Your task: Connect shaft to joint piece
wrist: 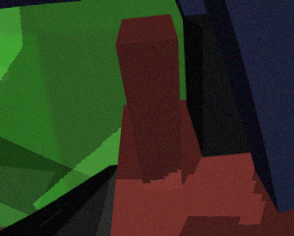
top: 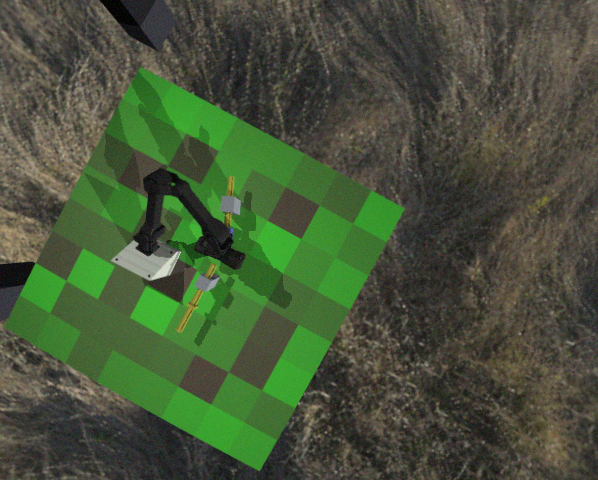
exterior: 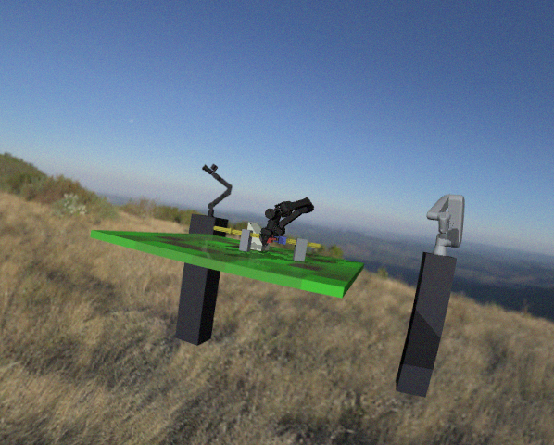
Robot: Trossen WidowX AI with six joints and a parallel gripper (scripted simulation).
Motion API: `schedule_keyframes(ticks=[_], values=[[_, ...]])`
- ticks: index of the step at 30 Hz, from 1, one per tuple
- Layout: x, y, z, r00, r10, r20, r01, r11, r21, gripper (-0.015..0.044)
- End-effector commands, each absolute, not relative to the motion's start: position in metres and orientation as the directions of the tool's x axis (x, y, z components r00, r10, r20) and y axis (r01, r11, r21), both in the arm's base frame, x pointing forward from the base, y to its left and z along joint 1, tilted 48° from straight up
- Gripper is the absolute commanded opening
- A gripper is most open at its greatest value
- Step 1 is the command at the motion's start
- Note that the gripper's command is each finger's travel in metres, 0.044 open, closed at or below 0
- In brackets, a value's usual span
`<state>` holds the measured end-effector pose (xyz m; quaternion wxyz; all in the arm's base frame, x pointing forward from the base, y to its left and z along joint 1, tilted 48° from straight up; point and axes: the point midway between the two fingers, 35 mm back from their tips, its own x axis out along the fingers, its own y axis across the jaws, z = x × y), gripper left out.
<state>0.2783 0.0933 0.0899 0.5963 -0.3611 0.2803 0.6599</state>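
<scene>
Around the red joint piece (exterior: 270, 240) (wrist: 148, 98): pincer (top: 232, 258) (exterior: 265, 242) (wrist: 153, 147), fingers apart.
Blue bracket (top: 231, 230) (exterior: 282, 240) (wrist: 269, 98): just beside the joint piece.
Gray blocks (top: 230, 205) (exterior: 300, 249): on the bench (top: 309, 258) (exterior: 210, 253) (wrist: 78, 74), either side of it.
Yellow shafts (top: 188, 310) (exterior: 227, 231): through the blocks, angled toward it.
</scene>
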Motion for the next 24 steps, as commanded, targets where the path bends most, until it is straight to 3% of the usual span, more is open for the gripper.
schedule_keyframes(ticks=[1, 3, 17, 24], values=[[0.2784, 0.0935, 0.09, -0.028, 0.585, -0.811, -0.989, -0.132, -0.061, 0.0409], [0.2784, 0.0935, 0.09, -0.028, 0.585, -0.811, -0.989, -0.132, -0.061, 0.044], [0.2782, 0.0933, 0.09, -0.031, 0.588, -0.808, -0.989, -0.134, -0.06, 0.044], [0.2732, 0.0856, 0.0921, -0.107, 0.721, -0.684, -0.984, -0.174, -0.029, 0.044]])
